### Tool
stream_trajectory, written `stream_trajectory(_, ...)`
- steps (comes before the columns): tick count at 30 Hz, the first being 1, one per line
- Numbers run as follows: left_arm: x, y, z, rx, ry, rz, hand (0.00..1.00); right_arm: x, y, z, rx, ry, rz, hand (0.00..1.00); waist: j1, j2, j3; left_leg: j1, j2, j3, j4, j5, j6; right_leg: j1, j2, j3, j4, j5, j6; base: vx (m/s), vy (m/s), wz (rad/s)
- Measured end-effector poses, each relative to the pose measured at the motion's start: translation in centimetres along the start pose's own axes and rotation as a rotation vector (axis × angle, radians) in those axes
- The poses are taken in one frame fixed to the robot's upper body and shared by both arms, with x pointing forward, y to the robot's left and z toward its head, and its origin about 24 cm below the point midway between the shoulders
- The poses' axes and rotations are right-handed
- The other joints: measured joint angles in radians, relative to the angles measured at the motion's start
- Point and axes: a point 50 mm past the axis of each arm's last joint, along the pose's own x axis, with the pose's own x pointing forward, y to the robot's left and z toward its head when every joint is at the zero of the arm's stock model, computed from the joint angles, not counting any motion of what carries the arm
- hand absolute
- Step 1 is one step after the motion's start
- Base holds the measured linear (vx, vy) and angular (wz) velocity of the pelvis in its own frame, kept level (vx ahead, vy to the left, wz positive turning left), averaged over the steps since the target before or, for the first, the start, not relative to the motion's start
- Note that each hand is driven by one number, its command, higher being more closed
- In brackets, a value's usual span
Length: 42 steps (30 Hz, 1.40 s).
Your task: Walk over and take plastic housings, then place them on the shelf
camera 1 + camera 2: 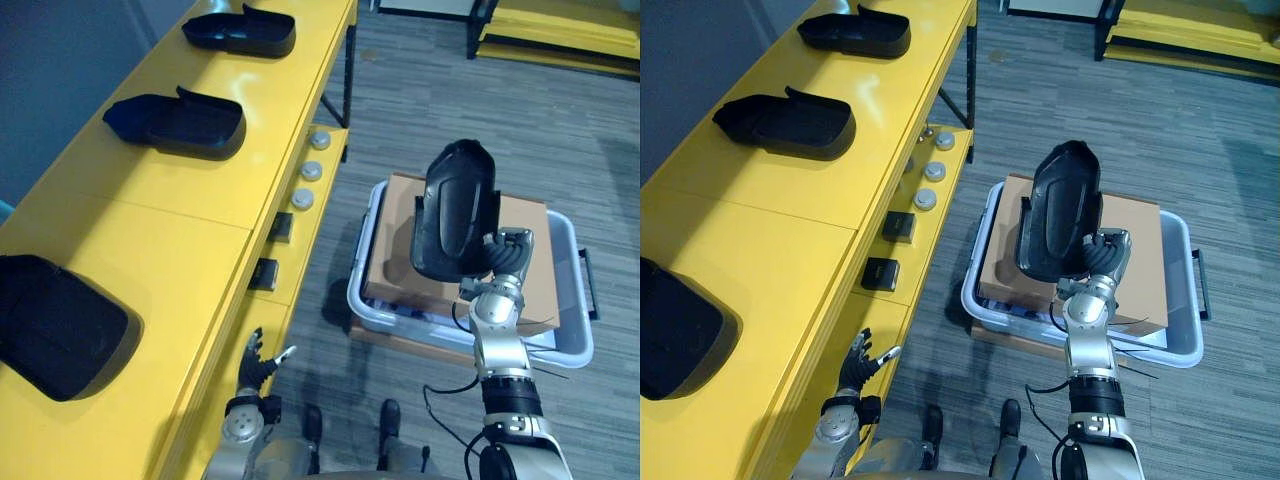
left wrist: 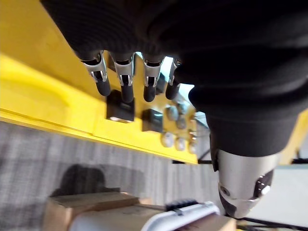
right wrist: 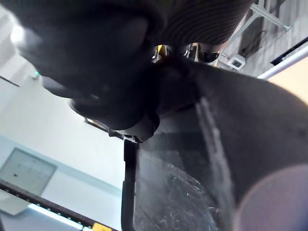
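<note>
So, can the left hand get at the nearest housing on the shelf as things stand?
Probably yes: the left hand is empty, fingers open, beside the shelf front edge, and only bare shelf top lies between it and the housing. It would need to rise first.

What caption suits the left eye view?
Right hand holds a black housing above the bin; three more housings lie on the yellow shelf.

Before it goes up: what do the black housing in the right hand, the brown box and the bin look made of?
The housing in the right robot hand: black plastic, likely moulded, slight sheen, fine scratches inside. The box: brown cardboard, matte, flat with sharp edges. The bin: probably pale plastic, smooth rounded rim.
</note>
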Motion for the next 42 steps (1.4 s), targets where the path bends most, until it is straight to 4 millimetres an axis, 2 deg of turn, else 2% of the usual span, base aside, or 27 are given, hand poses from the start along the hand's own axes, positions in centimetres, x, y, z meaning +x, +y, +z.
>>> stream_trajectory(3,0.5,-0.1,3.1,-0.037,-0.141,0.017,0.0,-0.5,0.6,1.6,0.017,-0.068,0.019,1.0,-0.019,0.001,-0.015,0.009,-0.001,-0.004,0.0,0.0,0.0,0.013,-0.001,-0.006,-0.003,0.0,0.0,0.01,0.005,0.05)
stream_trajectory(7,1.6,-1.3,8.4,-0.098,-0.358,0.009,0.0,-1.8,1.6,4.7,0.081,-0.197,0.064,1.0,-0.018,0.0,-0.025,0.026,-0.003,-0.009,-0.002,0.0,0.0,0.031,-0.003,-0.019,-0.003,-0.001,0.001,-0.01,0.004,0.04)
stream_trajectory(9,1.8,-1.8,9.8,-0.113,-0.412,-0.008,0.0,-2.5,2.3,6.0,0.112,-0.246,0.108,1.0,-0.018,-0.001,-0.032,0.027,-0.004,-0.009,-0.002,0.0,0.0,0.031,-0.004,-0.019,-0.003,-0.001,0.001,-0.02,0.003,0.02)
stream_trajectory(15,1.9,-4.4,12.0,-0.14,-0.489,-0.088,0.0,-5.4,5.6,8.6,0.19,-0.345,0.304,1.0,-0.019,-0.005,-0.063,0.04,-0.003,0.003,-0.016,0.002,0.002,0.032,-0.003,-0.007,-0.003,-0.002,0.0,-0.02,0.002,-0.06)
stream_trajectory(18,2.0,-5.2,12.9,-0.156,-0.507,-0.095,0.0,-6.8,6.6,10.0,0.241,-0.39,0.374,1.0,-0.022,-0.009,-0.073,0.042,-0.004,0.008,-0.02,0.002,0.002,0.031,-0.003,-0.001,-0.003,-0.002,0.0,-0.02,0.005,-0.05)
stream_trajectory(26,2.9,-5.4,13.5,-0.17,-0.497,-0.08,0.0,-7.1,6.9,10.2,0.244,-0.401,0.395,1.0,-0.026,-0.02,-0.104,0.044,-0.006,0.01,-0.02,0.002,0.003,0.031,-0.005,0.001,-0.003,-0.001,0.0,0.0,0.0,0.0)
stream_trajectory(27,3.0,-5.4,13.5,-0.175,-0.493,-0.077,1.0,-7.2,7.0,10.2,0.241,-0.406,0.403,1.0,-0.029,-0.02,-0.107,0.044,-0.006,0.01,-0.021,0.002,0.003,0.031,-0.005,0.001,-0.003,-0.001,0.0,0.0,0.0,0.0)
stream_trajectory(29,3.2,-5.1,13.2,-0.171,-0.479,-0.069,1.0,-7.4,7.1,10.2,0.23,-0.421,0.424,1.0,-0.041,-0.02,-0.119,0.044,-0.006,0.01,-0.021,0.002,0.003,0.031,-0.005,0.001,-0.003,-0.002,0.0,0.0,0.0,0.0)
stream_trajectory(36,4.3,-4.6,12.4,-0.208,-0.403,-0.043,1.0,-7.6,7.0,10.0,0.18,-0.46,0.461,1.0,-0.046,-0.022,-0.135,0.046,-0.005,0.014,-0.021,0.002,0.003,0.031,-0.004,0.004,-0.003,-0.002,0.0,-0.02,-0.003,-0.02)
stream_trajectory(42,4.5,-4.5,12.3,-0.266,-0.373,-0.046,1.0,-8.2,7.1,10.6,0.184,-0.508,0.49,1.0,-0.047,-0.024,-0.139,0.046,-0.005,0.015,-0.021,0.002,0.003,0.031,-0.004,0.004,-0.003,-0.002,0.0,0.0,0.0,0.0)
